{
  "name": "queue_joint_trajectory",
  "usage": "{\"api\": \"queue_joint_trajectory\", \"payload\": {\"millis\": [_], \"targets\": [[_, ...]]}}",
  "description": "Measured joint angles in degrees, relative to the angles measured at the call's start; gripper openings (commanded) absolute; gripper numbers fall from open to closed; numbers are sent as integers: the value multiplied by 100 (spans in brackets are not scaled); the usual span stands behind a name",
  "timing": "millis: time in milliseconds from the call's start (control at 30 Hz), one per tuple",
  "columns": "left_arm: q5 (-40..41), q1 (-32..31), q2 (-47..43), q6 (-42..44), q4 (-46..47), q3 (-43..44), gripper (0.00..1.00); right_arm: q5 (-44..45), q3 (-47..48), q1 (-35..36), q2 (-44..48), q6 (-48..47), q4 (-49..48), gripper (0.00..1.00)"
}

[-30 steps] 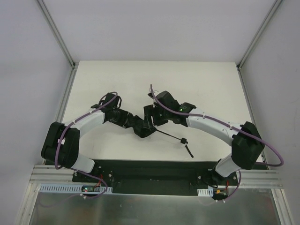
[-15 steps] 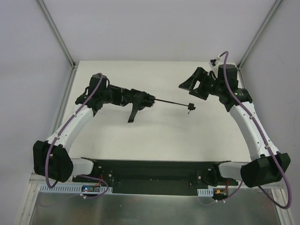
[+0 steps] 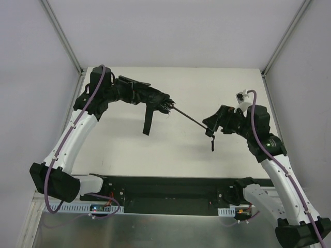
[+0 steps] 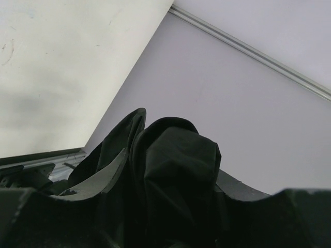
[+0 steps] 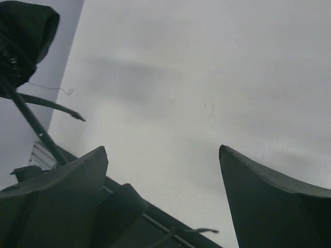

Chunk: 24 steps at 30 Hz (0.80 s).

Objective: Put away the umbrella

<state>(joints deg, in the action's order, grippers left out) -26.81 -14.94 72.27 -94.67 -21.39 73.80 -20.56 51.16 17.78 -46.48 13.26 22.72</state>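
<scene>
Right, the left gripper is clamped on the bunched black fabric of the umbrella, holding it over the far-left part of the worktop — a loose strap dangles from the bundle. Its thin shaft slants out toward the right arm, ending in the small knob handle with the wrist cord hanging below. The right gripper sits right at that handle, jaws spread wide — in its wrist view, what looks like the knob lies just beside one finger, not pinched.
</scene>
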Motion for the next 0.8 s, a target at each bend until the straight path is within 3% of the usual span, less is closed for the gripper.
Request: {"api": "queue_joint_trajectory", "payload": {"millis": [167, 367, 500, 633, 800], "targets": [[2, 28, 92, 96, -131, 262, 0, 439, 262, -455, 17, -525, 627, 93], [105, 153, -22, -153, 7, 177, 0, 260, 2887, -490, -1379, -1268, 1954, 95], [328, 192, -354, -389, -61, -192, 0, 308, 3438, 109, -1537, -1554, 2133, 100], [343, 232, -245, -385, -76, -203, 0, 844, 3807, 409, -1453, -1753, 2763, 96], [505, 313, 13, -350, -107, -201, 0, 1971, 4465, -249, -1585, -1987, 3541, 96]]}}
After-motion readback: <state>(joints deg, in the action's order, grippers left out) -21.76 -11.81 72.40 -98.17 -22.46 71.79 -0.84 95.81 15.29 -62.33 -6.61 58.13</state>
